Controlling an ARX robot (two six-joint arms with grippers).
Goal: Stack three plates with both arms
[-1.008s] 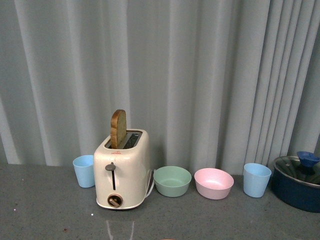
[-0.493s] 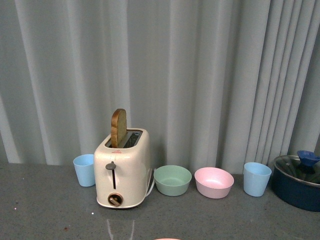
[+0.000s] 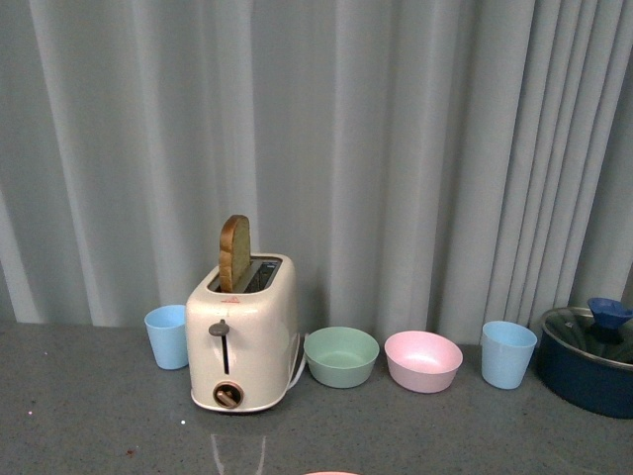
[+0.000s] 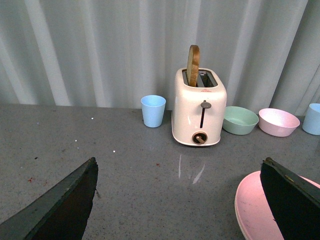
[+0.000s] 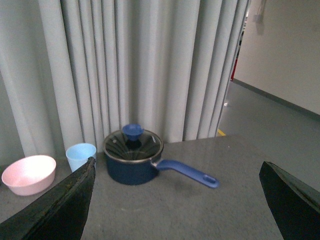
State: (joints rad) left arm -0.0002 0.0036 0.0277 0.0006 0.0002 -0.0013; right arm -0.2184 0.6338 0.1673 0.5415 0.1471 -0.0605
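Pink plate [image 4: 257, 210] lies flat on the grey desk [image 3: 89, 416], nearer the robot than the toaster [image 3: 242, 338] and apart from it. In the front view only a thin sliver of its rim [image 3: 331, 473] shows at the lower edge. The left pincer [image 4: 179, 161] hangs over the desk with its two black fingers [image 4: 62, 207] spread wide, and the plate sits toward one side of that gap. One finger covers part of the plate's rim in the left wrist view; whether it touches the plate cannot be told. Nothing is held between the fingers.

The right pincer [image 5: 177, 162] is spread just as wide and also holds nothing, with bare desk between its fingers [image 5: 55, 207]. It is well apart from the plate, facing the pot end of the desk.

A pale grey pleated curtain [image 3: 396, 148] fills the background behind the desk. A dark blue pot [image 3: 590, 371] with a glass lid and blue knob stands at the right end, its long blue handle [image 5: 187, 172] pointing away from the bowls. The cream toaster stands left of centre. To its right come a green bowl [image 3: 341, 356] and a pink bowl [image 3: 422, 361], near each other. One light blue cup [image 3: 166, 336] stands just left of the toaster; another light blue cup [image 3: 508, 354] stands between the pink bowl and the pot. A brown bread slice [image 3: 234, 254] sticks upright out of the toaster's slot.
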